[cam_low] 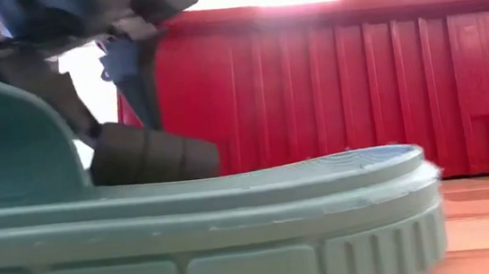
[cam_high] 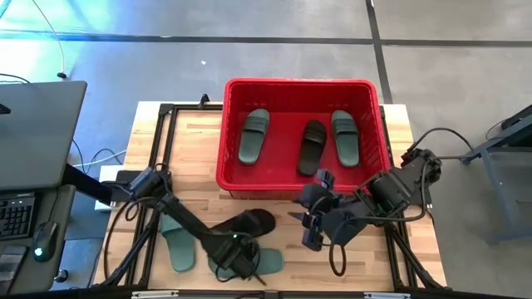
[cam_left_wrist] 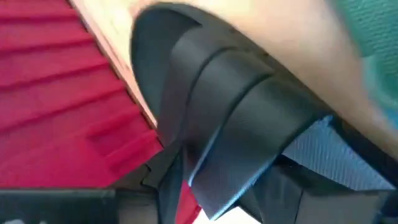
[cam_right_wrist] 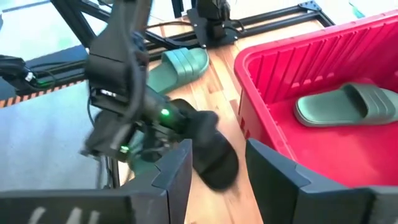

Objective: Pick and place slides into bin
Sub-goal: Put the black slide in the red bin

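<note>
The left claw [cam_high: 235,252] hides part of the black slide [cam_high: 249,223]; its fingers cannot be made out.

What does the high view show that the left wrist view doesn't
Only the high view shows the bin's inside, holding two green slides and one black slide, plus two green slides on the table and the right gripper, open, empty, near the bin's front wall. Only the left wrist view shows, close up, the wide strap of the black slide on the table. Both show that slide, the red bin and the left gripper at it.
</note>
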### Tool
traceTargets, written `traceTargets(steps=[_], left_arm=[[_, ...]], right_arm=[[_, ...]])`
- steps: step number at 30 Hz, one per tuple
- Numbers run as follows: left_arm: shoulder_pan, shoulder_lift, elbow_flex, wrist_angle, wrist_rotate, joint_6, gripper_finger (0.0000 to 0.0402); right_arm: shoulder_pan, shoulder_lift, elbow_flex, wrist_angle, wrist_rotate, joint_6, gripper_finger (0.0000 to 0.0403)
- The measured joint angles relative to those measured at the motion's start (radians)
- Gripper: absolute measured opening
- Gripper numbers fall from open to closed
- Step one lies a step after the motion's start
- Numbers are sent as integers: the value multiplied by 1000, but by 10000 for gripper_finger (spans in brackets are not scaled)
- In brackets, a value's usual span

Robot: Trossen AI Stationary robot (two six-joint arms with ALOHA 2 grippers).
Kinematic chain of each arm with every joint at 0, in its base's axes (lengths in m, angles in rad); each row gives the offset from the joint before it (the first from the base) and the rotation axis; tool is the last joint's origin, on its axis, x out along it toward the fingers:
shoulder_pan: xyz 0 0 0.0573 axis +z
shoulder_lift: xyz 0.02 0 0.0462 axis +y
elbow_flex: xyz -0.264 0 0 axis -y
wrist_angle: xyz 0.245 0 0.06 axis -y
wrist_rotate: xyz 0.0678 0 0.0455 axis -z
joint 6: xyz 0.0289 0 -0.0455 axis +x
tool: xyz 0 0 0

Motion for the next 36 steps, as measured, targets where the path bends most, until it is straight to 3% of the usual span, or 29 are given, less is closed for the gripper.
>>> traceTargets(steps=[3, 7, 12, 16, 24, 30, 36], left_arm=[[47, 0, 0, -4, 11, 3, 115], [112, -2, 2, -1, 87, 18, 19], [135, 2, 91, -89, 158, 21, 7], [104, 2, 267, -211, 175, 19, 6], [13, 0, 776, -476, 196, -97, 3], [-21, -195, 673, -309, 130, -152, 2], [29, -270, 673, -285, -191, -158, 1]], right_arm=[[8, 0, 0, 1, 0, 0, 138], [12, 0, 0, 1, -3, 7, 138], [12, 0, 0, -7, -9, 23, 138], [12, 0, 0, -27, -9, 23, 138], [28, 0, 0, -41, -5, 28, 138], [78, 0, 0, -28, 39, 30, 133], [141, 0, 0, -22, 152, 47, 133]])
